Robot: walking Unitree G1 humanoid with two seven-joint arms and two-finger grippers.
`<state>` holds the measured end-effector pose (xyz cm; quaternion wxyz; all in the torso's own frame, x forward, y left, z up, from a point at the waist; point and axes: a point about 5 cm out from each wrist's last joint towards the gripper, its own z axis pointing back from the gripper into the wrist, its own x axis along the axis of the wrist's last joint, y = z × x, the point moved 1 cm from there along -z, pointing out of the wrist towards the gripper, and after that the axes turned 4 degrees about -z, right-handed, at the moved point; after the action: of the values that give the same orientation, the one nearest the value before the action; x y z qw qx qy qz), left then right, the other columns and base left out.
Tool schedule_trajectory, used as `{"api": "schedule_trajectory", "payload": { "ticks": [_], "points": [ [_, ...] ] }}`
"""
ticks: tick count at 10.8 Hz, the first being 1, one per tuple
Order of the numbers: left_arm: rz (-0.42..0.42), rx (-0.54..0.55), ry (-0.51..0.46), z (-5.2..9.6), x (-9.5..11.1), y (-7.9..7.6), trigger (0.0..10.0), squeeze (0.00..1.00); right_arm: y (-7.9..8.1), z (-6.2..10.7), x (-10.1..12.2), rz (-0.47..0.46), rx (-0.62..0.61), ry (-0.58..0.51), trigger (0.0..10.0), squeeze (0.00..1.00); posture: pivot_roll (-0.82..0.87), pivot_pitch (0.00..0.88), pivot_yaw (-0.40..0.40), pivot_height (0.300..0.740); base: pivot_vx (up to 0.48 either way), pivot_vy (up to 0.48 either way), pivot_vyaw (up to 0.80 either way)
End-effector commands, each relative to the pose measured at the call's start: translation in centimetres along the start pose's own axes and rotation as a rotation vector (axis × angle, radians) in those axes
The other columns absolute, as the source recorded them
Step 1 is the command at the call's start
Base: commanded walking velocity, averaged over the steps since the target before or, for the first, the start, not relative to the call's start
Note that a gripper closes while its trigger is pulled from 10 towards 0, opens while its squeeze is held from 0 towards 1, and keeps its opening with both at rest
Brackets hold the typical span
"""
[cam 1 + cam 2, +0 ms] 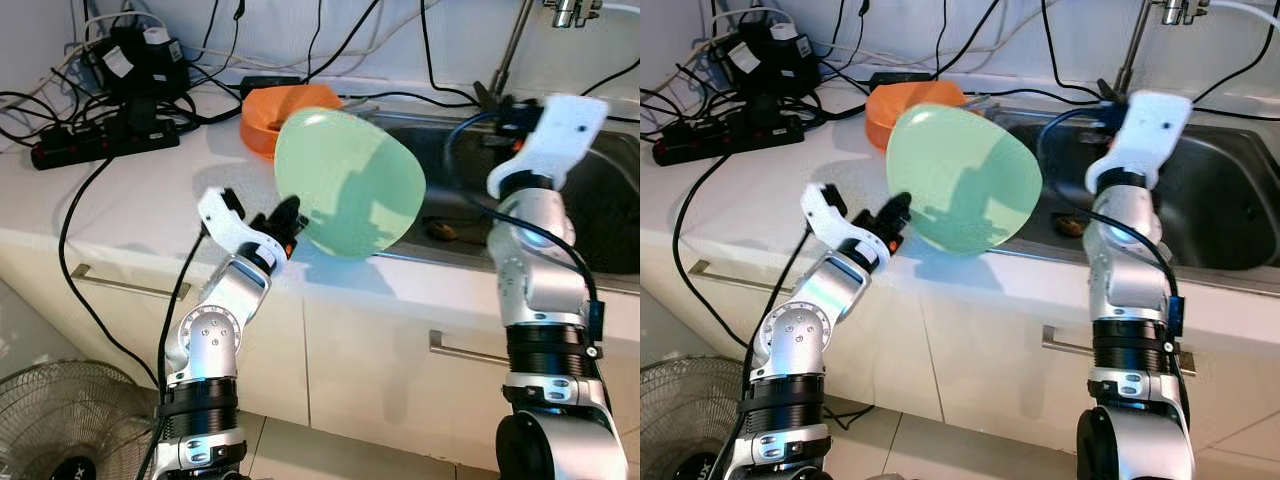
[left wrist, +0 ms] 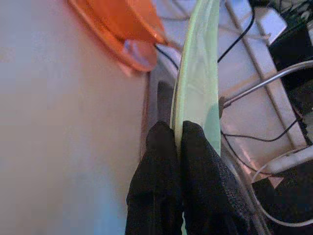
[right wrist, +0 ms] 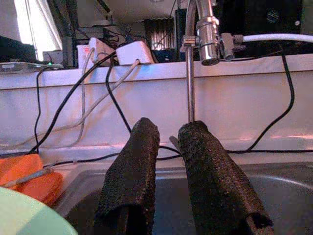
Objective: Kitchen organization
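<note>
The left gripper (image 1: 289,222) pinches the rim of a pale green plate (image 1: 348,183), holding it on edge above a white kitchen counter (image 1: 150,200). An orange bowl (image 1: 287,109) sits behind it, beside a steel sink (image 1: 610,215). The right gripper (image 3: 164,166) hovers over the sink, fingers slightly parted and holding nothing, arm raised.

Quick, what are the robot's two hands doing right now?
Left gripper: shut on the rim of the green plate, held up over the counter edge.
Right gripper: slightly open, holding nothing, above the sink.
</note>
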<state>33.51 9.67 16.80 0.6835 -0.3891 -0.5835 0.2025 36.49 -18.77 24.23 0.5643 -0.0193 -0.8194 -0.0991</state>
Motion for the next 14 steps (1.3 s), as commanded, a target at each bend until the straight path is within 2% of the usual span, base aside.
{"api": "schedule_trajectory", "payload": {
  "ticks": [1,4,8,9,10,12,14],
  "points": [
    [0.01,-0.08,-0.075,0.2,1.3,-1.4,10.0,0.0,-0.1,0.2,0.2,-0.03,-0.004,-0.016,10.0,0.0,0.05,0.0,0.052,0.74,0.0,0.0,0.0],
    [0.034,-0.119,-0.103,0.2,1.6,-1.9,10.0,0.0,-0.4,0.8,-0.8,-0.078,-0.022,0.021,10.0,0.0,0.05,0.0,0.058,0.74,0.0,0.0,0.0],
    [0.09,-0.188,-0.155,-0.2,2.3,-3.3,10.0,0.0,-0.6,1.9,-1.7,-0.224,-0.012,0.058,10.0,0.0,0.04,0.0,0.062,0.74,0.0,0.0,0.0],
    [0.086,-0.201,-0.161,-0.5,2.3,-3.6,10.0,0.0,-0.8,2.1,-2.1,-0.274,-0.015,0.084,10.0,1.0,0.04,0.0,0.06,0.74,0.0,0.0,0.0],
    [0.089,-0.205,-0.168,-0.7,2.3,-3.7,10.0,0.0,-0.9,2.2,-2.5,-0.321,-0.022,0.108,10.0,1.0,0.04,0.0,0.056,0.74,0.0,0.0,0.0],
    [0.094,-0.219,-0.166,-1.5,2.0,-4.1,10.0,0.0,-1.2,2.9,-4.2,-0.551,-0.027,0.194,10.0,1.0,0.04,0.0,0.057,0.74,0.0,0.0,0.0],
    [0.092,-0.235,-0.151,-1.8,1.6,-4.4,10.0,0.0,-1.1,3.5,-5.1,-0.677,0.006,0.237,10.0,1.0,0.03,0.0,0.062,0.74,0.0,0.0,0.0]
  ]
}}
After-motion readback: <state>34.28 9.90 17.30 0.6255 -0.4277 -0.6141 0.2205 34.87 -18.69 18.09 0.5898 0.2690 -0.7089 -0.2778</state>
